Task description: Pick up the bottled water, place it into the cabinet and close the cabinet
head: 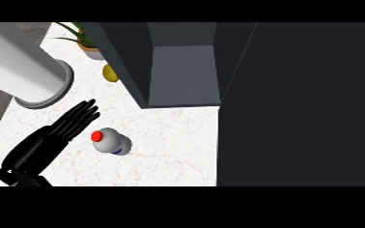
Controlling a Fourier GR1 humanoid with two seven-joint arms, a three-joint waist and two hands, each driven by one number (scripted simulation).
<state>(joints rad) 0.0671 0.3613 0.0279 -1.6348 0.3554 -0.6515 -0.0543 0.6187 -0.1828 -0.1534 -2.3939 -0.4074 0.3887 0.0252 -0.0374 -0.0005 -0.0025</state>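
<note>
The bottled water (112, 142) stands upright on the white marble counter (171, 140), seen from above with its red cap showing. The dark cabinet (182, 72) sits behind it with its inside shelf visible; its open door (292, 106) fills the right side of the head view. My left hand (68, 123) comes in from the lower left, fingers straight and pointing up-right, just left of the bottle and apart from it. My right hand is out of sight.
A large grey cylinder (32, 72) lies at the upper left. A potted plant (87, 43) and a yellow object (110, 72) sit beside the cabinet's left wall. The open door blocks the counter's right part.
</note>
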